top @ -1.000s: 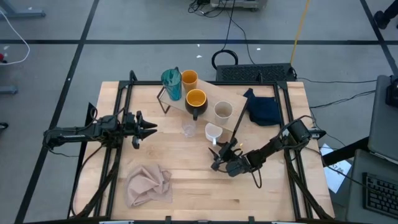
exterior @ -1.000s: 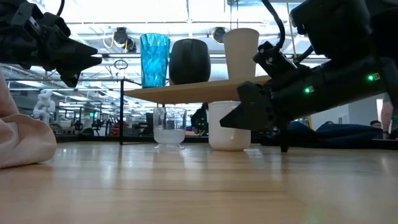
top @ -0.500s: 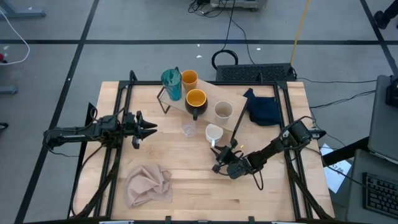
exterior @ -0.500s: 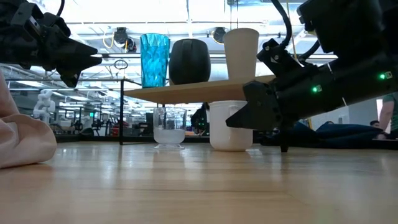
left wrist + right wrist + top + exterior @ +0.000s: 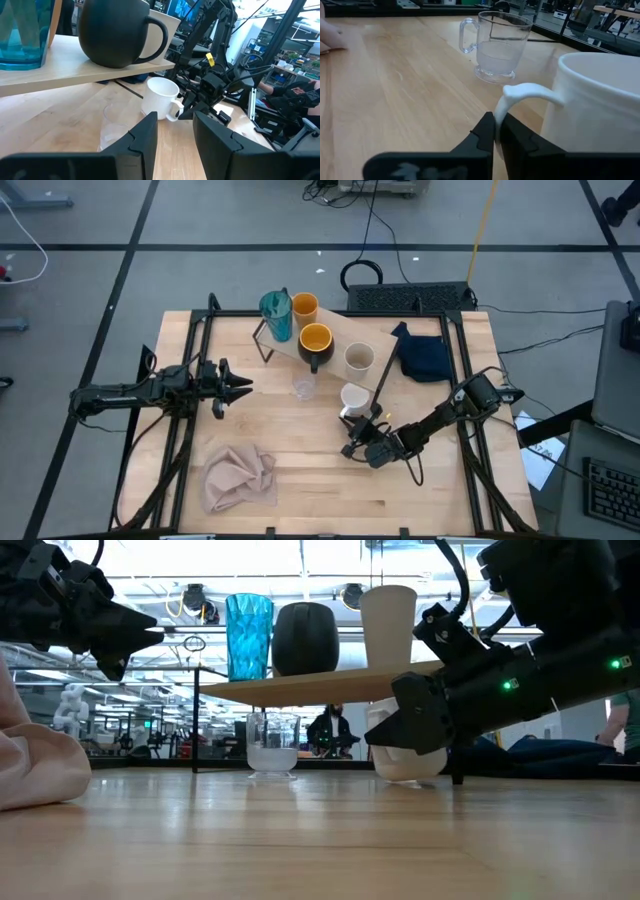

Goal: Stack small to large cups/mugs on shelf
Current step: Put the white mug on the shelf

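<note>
Writing: none readable on any cup, cloth or arm; only a small yellow tag on the far arm in the left wrist view, its marks too small to make out.
Right gripper (image 5: 349,432): lower centre-right of the high view, arm stretched low and slantwise from the right edge of the tabletop (image 5: 300,480); fingers (image 5: 487,131) pressed tight on the handle of the white mug (image 5: 354,397), seen pinching it in the right wrist view.
White mug: centre-right of the high view, just off the near edge of the shelf (image 5: 335,330); tilted in the low view (image 5: 405,745), base partly off the tabletop.
Left gripper (image 5: 245,387): left-centre of the high view, arm level and pointing toward the middle, apart from every cup; fingers (image 5: 145,135) spread with a clear gap between them.
Clear glass (image 5: 303,387): on the tabletop just beside the shelf's near edge, left of the white mug, upright.
Shelf load: teal tumbler (image 5: 276,315), orange cup (image 5: 304,307), black mug (image 5: 314,345) with orange inside, beige cup (image 5: 359,360), in a slanted row from upper centre down to the right.
Pink cloth (image 5: 240,477): crumpled, lower left of the tabletop.
Navy cloth (image 5: 422,355): upper right of the tabletop, beside the shelf.
</note>
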`<state>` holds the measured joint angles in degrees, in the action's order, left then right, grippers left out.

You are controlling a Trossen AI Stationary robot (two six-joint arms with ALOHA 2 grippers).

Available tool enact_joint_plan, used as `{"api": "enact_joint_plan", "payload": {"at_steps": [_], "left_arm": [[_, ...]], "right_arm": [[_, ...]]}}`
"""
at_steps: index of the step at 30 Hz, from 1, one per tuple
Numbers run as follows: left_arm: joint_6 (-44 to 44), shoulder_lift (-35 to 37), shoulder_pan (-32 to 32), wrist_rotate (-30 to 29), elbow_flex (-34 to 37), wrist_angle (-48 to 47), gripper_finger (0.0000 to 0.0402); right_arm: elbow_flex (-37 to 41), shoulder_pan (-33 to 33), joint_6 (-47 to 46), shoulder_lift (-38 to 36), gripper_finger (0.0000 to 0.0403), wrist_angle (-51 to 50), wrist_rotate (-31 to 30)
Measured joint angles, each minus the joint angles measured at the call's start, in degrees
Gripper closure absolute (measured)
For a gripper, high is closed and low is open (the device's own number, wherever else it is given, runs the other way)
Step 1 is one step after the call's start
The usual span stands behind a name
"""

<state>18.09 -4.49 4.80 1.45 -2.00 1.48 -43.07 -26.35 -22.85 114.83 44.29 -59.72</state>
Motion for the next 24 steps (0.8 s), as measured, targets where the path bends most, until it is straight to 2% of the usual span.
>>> {"api": "enact_joint_plan", "payload": {"at_steps": [9, 17, 21, 24], "left_arm": [[0.00, 0.00, 0.00, -0.02, -0.01, 0.00, 0.0277], [0.09, 0.00, -0.01, -0.02, -0.02, 0.04, 0.0277], [0.11, 0.00, 0.00, -0.05, -0.01, 0.31, 0.0277], [0.08, 0.00, 0.00, -0.42, 0.00, 0.42, 0.0277]], "right_arm": [[0.00, -1.55, 0.76, 0.00, 0.0399, 1.48, -0.01], [0.00, -5.22, 9.24, -0.68, 0.0401, 12.02, 2.31], [0.00, -6.01, 11.11, -4.23, 0.0401, 8.74, 3.10], [0.00, -6.01, 13.48, -7.82, 0.0402, 6.97, 6.23]]}}
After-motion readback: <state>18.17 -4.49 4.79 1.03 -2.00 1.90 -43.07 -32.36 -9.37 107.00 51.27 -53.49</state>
